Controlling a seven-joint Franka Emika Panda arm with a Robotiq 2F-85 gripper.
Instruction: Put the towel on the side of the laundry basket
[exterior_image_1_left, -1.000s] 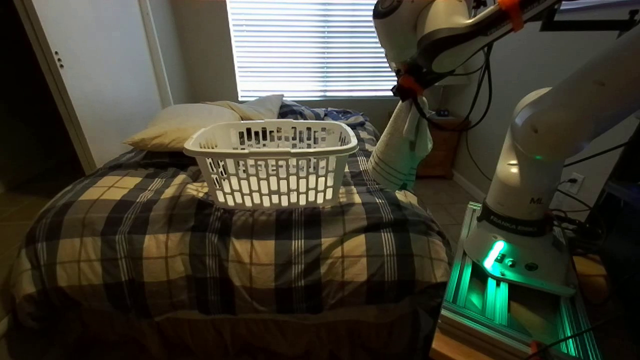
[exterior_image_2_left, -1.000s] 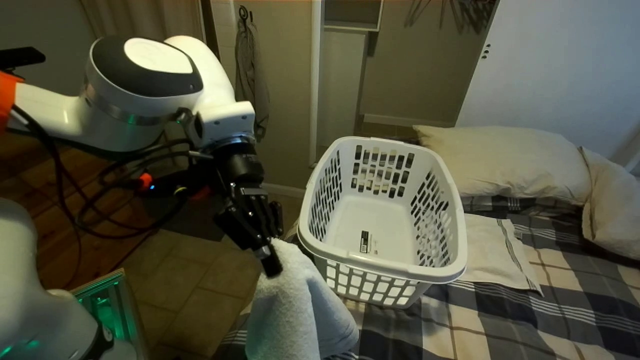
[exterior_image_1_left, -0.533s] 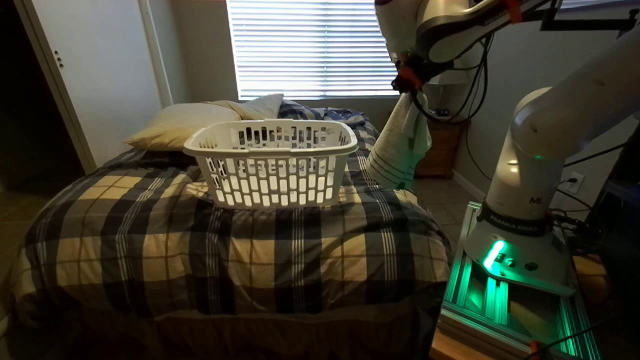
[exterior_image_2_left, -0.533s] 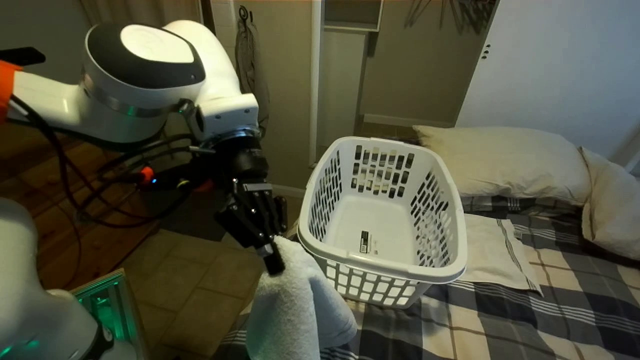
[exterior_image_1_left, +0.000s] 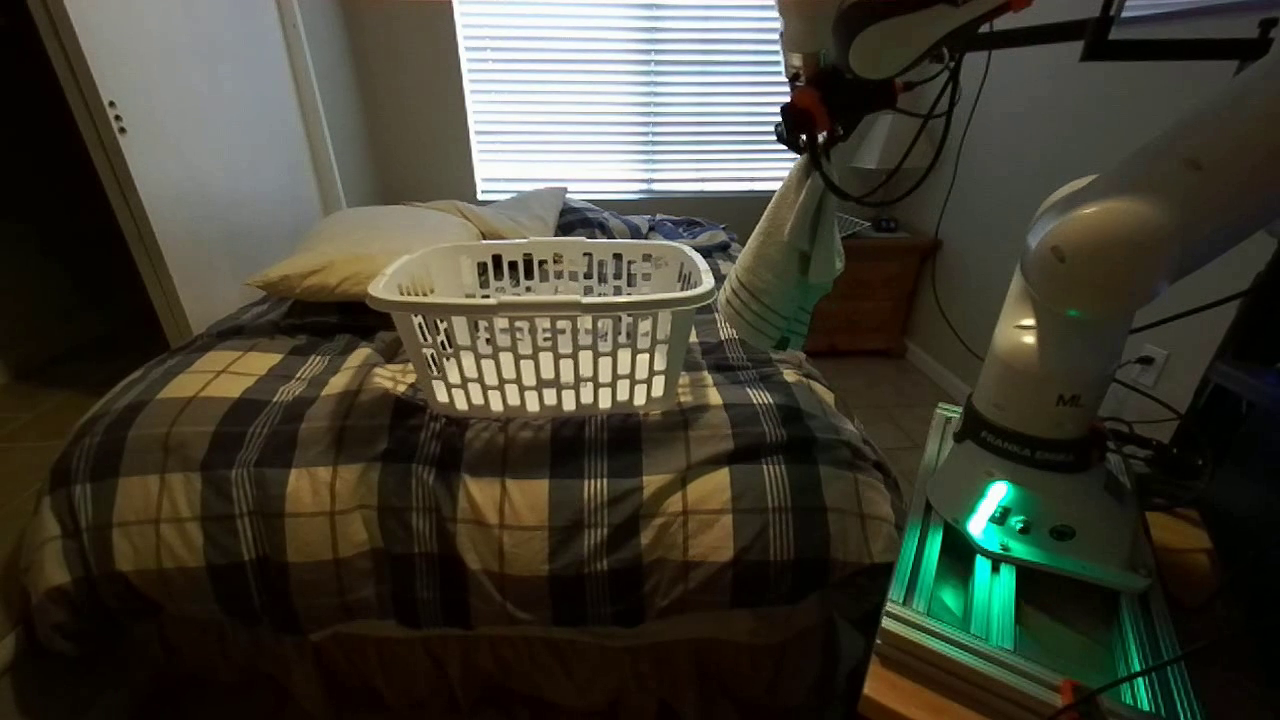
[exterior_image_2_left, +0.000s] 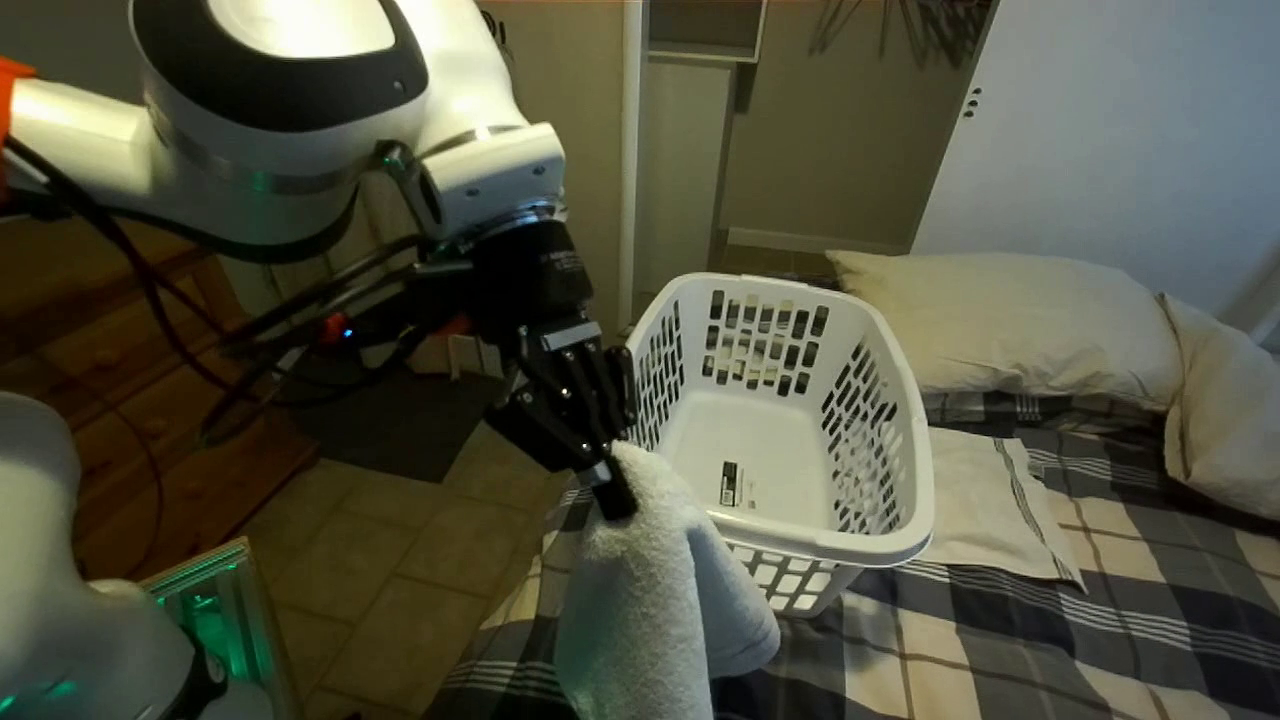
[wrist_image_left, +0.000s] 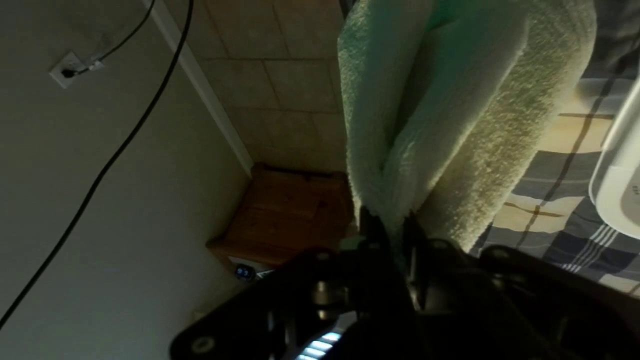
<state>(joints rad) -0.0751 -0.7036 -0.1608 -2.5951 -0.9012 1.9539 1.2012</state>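
The white laundry basket (exterior_image_1_left: 545, 303) stands upright on the bed in both exterior views (exterior_image_2_left: 770, 532); no towel shows inside it. A corner of it shows at the right edge of the wrist view (wrist_image_left: 620, 187). My gripper (exterior_image_2_left: 614, 488) is shut on the top of a white towel (exterior_image_2_left: 640, 610), which hangs down from the fingers beside the basket's end. The towel also hangs from the gripper (exterior_image_1_left: 806, 150) in an exterior view (exterior_image_1_left: 782, 262). In the wrist view the towel (wrist_image_left: 465, 125) is pinched between the fingertips (wrist_image_left: 392, 227). Whether towel touches basket, I cannot tell.
A plaid-covered bed (exterior_image_1_left: 480, 520) lies under the basket. A folded white cloth (exterior_image_2_left: 985, 510) lies on the bed beyond the basket. Pillows (exterior_image_2_left: 1020, 320) lie behind it. A wooden nightstand (exterior_image_1_left: 870, 300) stands by the wall. Cables (exterior_image_2_left: 290, 370) hang from the arm.
My gripper has risen and moved toward the basket, carrying the hanging towel with it. The towel now overlaps the basket's near corner in an exterior view. The basket has not moved.
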